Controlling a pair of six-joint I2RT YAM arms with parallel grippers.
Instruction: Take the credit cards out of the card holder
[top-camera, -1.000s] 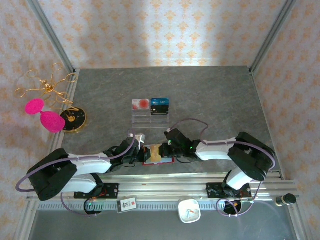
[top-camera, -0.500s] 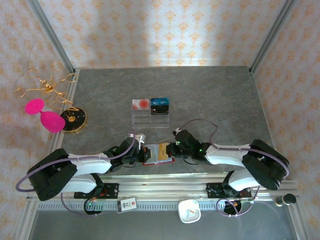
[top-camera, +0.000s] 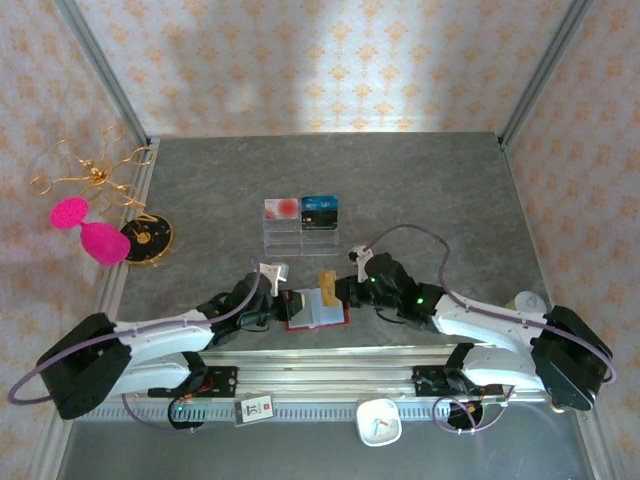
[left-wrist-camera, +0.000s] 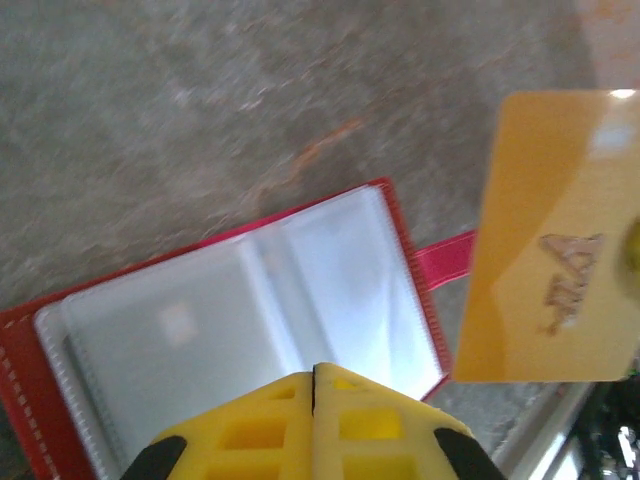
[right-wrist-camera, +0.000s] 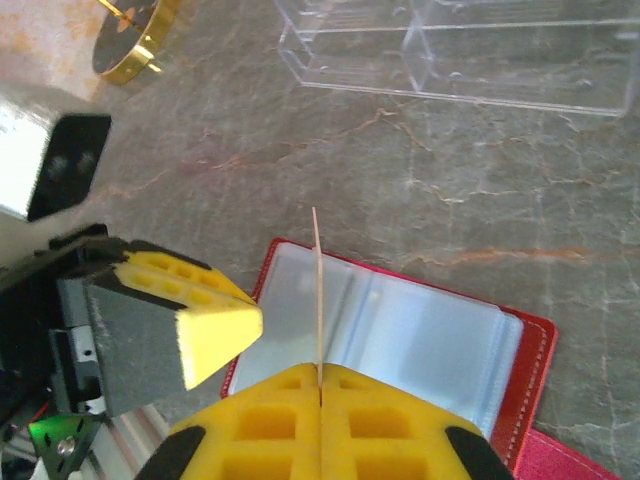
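Observation:
The red card holder (top-camera: 312, 312) lies open on the grey table near the front edge, its pale inner sleeves (left-wrist-camera: 250, 310) facing up and its red snap tab (left-wrist-camera: 445, 258) sticking out to the side. My right gripper (right-wrist-camera: 320, 372) is shut on a gold credit card (right-wrist-camera: 317, 290), seen edge-on here. That credit card (left-wrist-camera: 550, 240) hangs in the air above the holder's tab side, clear of the sleeves. My left gripper (left-wrist-camera: 315, 378) hovers over the holder's other half, its fingers (right-wrist-camera: 190, 320) pressed together with nothing between them.
A clear acrylic stand (top-camera: 302, 235) stands behind the holder, with a red-and-white card (top-camera: 280, 209) and a blue card (top-camera: 320, 210) in it. A gold-rimmed disc (top-camera: 147, 237) and a pink object (top-camera: 90, 230) sit at the left edge.
The right gripper has drawn the gold card out of the holder's sleeves and lifted it up and to the right. The right arm has moved higher. The left gripper has eased back slightly.

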